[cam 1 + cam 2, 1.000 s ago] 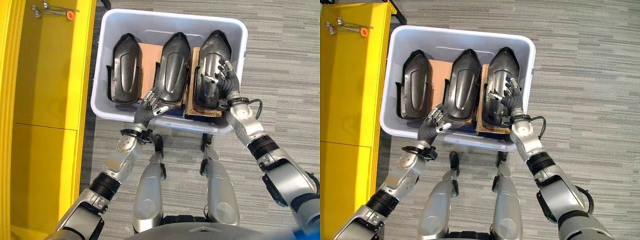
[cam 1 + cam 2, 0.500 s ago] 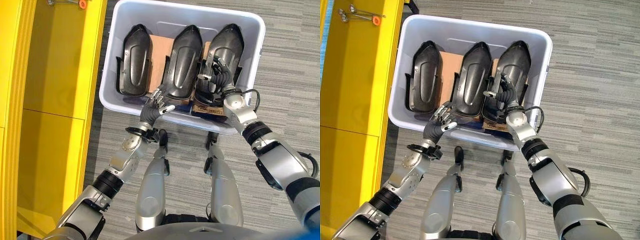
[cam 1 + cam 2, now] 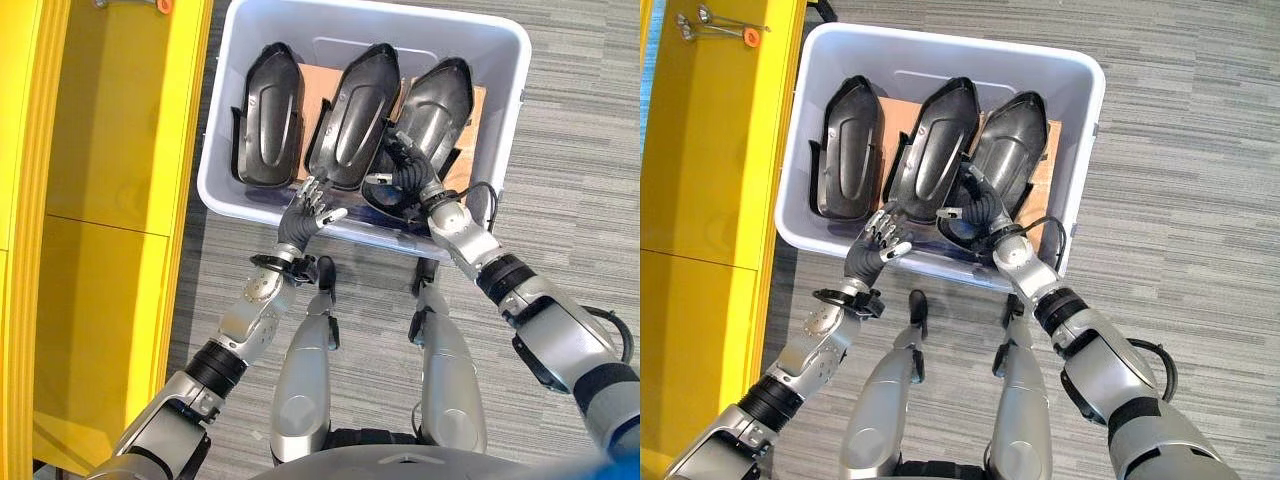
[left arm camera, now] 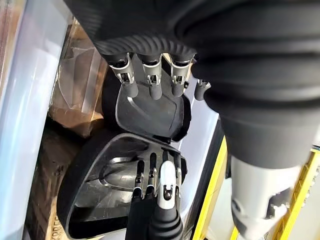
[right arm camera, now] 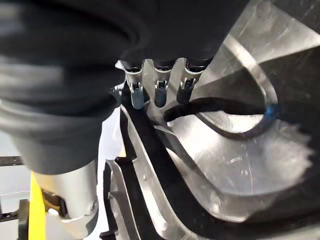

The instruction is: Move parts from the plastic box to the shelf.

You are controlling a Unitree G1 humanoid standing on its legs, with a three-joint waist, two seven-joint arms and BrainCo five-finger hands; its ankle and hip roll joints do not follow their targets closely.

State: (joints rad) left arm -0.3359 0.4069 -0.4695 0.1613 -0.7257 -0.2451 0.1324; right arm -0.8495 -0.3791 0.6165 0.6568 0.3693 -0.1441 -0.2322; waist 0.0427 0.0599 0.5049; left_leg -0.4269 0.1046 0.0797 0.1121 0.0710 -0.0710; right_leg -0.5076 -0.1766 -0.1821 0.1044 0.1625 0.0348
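Left eye view: the right hand (image 3: pixel 405 172) is reaching into the plastic box (image 3: pixel 505 110) from the lower right, its arm stretching diagonally up toward the centre of the frame. Its fingers (image 3: pixel 392 150) are spread open on the near end of the right-hand black part (image 3: pixel 432 105), pushing it; that part is lying tilted, leaning toward the upper right of the box. The left hand (image 3: pixel 303 213) is hovering at the box's near rim, just below the middle part (image 3: pixel 355 120), with its fingers spread and relaxed, holding nothing. Its arm is coming up from the lower left.

Three black moulded parts are sitting in the box, side by side: the left part (image 3: pixel 265 120) is lying straight, the middle one and the right one askew. Brown cardboard (image 3: pixel 312 85) is showing beneath them. One yellow shelf (image 3: pixel 100 150) is standing along the left edge of the frame, beside the box, on the grey striped floor (image 3: pixel 580 200).
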